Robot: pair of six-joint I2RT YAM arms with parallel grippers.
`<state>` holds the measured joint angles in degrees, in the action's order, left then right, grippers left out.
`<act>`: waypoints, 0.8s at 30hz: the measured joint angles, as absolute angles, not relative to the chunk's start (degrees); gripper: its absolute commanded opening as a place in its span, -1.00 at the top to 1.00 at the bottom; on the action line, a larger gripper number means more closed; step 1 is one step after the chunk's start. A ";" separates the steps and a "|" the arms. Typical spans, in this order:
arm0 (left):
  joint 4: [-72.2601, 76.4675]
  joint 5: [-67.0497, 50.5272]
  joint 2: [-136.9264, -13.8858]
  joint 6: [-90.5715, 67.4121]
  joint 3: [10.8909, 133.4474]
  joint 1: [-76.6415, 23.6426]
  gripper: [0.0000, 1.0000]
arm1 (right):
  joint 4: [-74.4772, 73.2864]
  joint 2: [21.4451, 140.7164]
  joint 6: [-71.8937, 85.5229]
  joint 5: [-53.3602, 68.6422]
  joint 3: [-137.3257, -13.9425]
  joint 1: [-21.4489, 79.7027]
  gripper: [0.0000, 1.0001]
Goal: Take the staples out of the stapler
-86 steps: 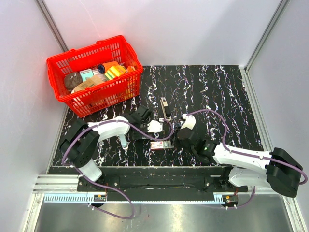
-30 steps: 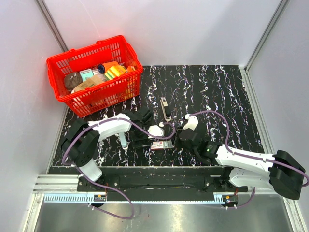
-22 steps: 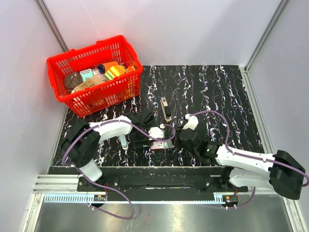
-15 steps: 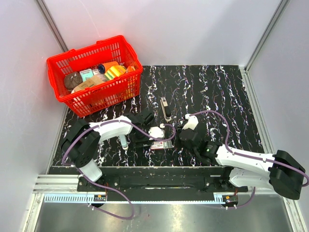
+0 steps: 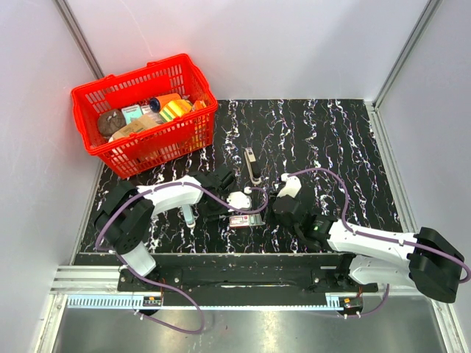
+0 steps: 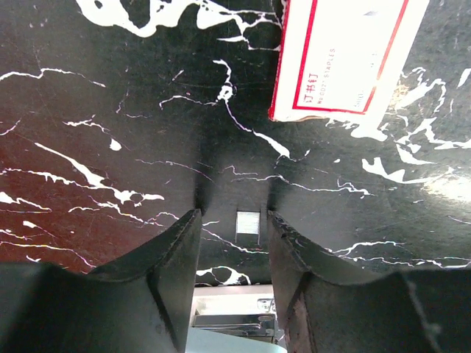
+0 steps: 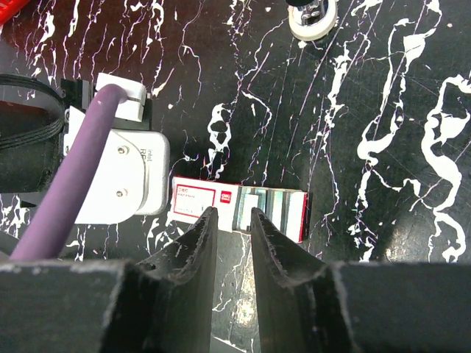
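Note:
The stapler [image 5: 252,165] lies on the dark marbled table, slim, grey and silvery, beyond both grippers and apart from them. My left gripper [image 6: 234,217] points down at the table, open, with a short silvery strip of staples [image 6: 248,223] lying between its tips and a gap on each side. My right gripper [image 7: 234,213] is open by a narrow gap with nothing in it, its tips at the near edge of the red-and-white staple box [image 7: 199,202]. The box's drawer [image 7: 268,206] is slid out and shows staple strips. In the top view, the left gripper [image 5: 227,208] and right gripper [image 5: 266,217] flank the box [image 5: 242,220].
A red basket [image 5: 182,68] full of goods stands at the back left. A pale blue-white bar [image 5: 189,215] lies left of the box, under the left arm. The left wrist's white camera housing [image 7: 118,173] and purple cable [image 7: 73,176] sit close beside the box.
The left gripper's jaws have narrowed around the strip of staples while staying low beside the box. The right gripper has barely moved.

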<state>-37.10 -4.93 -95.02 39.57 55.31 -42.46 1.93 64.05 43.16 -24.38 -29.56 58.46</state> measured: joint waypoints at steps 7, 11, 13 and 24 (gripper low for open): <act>-36.60 -4.16 -95.42 39.13 55.57 -42.48 0.28 | 1.96 64.12 43.13 -24.36 -29.56 58.46 0.40; -36.38 -3.99 -95.46 39.11 55.57 -42.48 0.33 | 1.98 64.25 43.11 -24.34 -29.56 58.46 0.41; -36.32 -3.90 -95.48 39.11 55.57 -42.48 0.37 | 2.00 64.27 43.11 -24.34 -29.56 58.46 0.41; -36.34 -3.66 -95.64 38.98 55.68 -42.57 0.34 | 2.31 64.53 43.07 -24.29 -29.56 58.46 0.41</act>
